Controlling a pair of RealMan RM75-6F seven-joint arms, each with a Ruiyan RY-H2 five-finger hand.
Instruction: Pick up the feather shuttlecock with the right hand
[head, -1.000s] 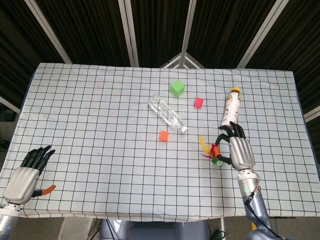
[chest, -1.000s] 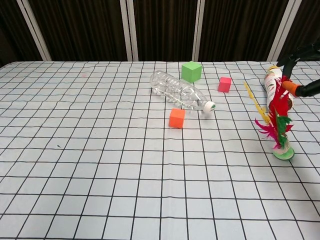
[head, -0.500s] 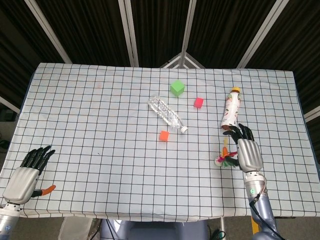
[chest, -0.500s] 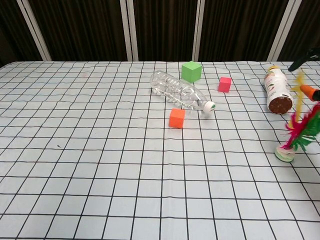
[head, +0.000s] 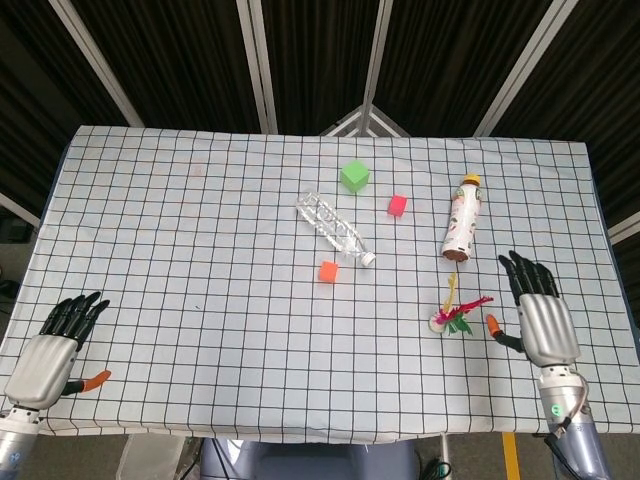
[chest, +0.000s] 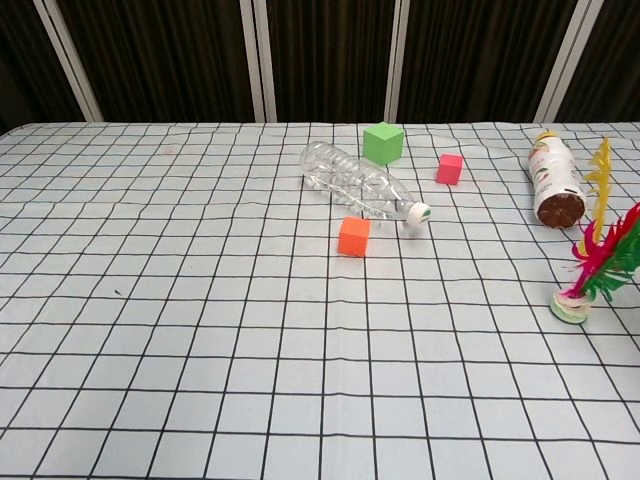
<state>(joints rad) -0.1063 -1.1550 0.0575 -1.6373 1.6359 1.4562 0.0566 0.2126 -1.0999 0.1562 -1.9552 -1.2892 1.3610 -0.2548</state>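
So the feather shuttlecock (head: 455, 312) sits near the right hand (head: 541, 322), at about its 9 o'clock, feathers leaning toward 1 o'clock; that hand's fingers are spread, holding nothing.

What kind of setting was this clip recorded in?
Probably a lab test bench: a table under a grid-printed cloth, dark curtains behind it, and assorted practice props such as a green cube and a feather shuttlecock.

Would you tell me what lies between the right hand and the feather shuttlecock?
Nothing: in the head view only bare checked cloth separates the right hand from the feather shuttlecock.
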